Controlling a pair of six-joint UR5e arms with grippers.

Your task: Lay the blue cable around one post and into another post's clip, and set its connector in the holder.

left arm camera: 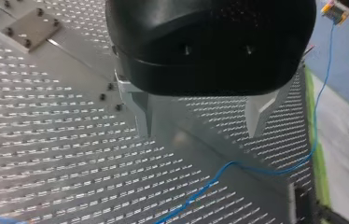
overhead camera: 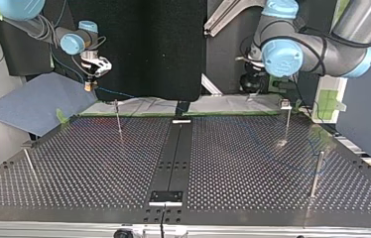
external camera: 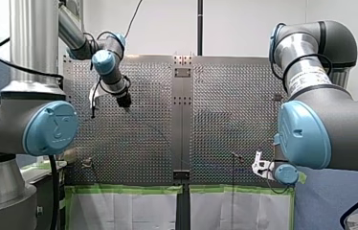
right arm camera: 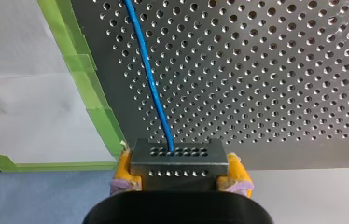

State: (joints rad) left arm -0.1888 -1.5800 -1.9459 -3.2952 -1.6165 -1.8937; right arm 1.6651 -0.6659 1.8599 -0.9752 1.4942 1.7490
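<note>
My right hand [right arm camera: 177, 173] is clamped on the connector [right arm camera: 177, 158], a grey block with rows of small holes. Its yellow pads [right arm camera: 122, 169] press on the block's two sides. The blue cable [right arm camera: 151, 79] leaves the block's far face and runs straight ahead of the hand over the perforated worktop [right arm camera: 280, 70]. Beside the hand a strip of green tape [right arm camera: 88, 88] edges the worktop, with a white sheet [right arm camera: 23, 84] beyond it. In the top view, this hand hangs just off the worktop's edge, and a thin post [overhead camera: 118, 119] stands near it.

My left hand [left arm camera: 200, 116] is wide open, and its metal fingers [left arm camera: 141, 109] have nothing between them. It hangs above the worktop. The cable passes under and ahead of it in a loose curve, then climbs away toward my right hand (seen small at the far corner of the left wrist view). A second post [overhead camera: 286, 121] stands near my left hand. Whether the cable rounds either post, I cannot tell.
</note>
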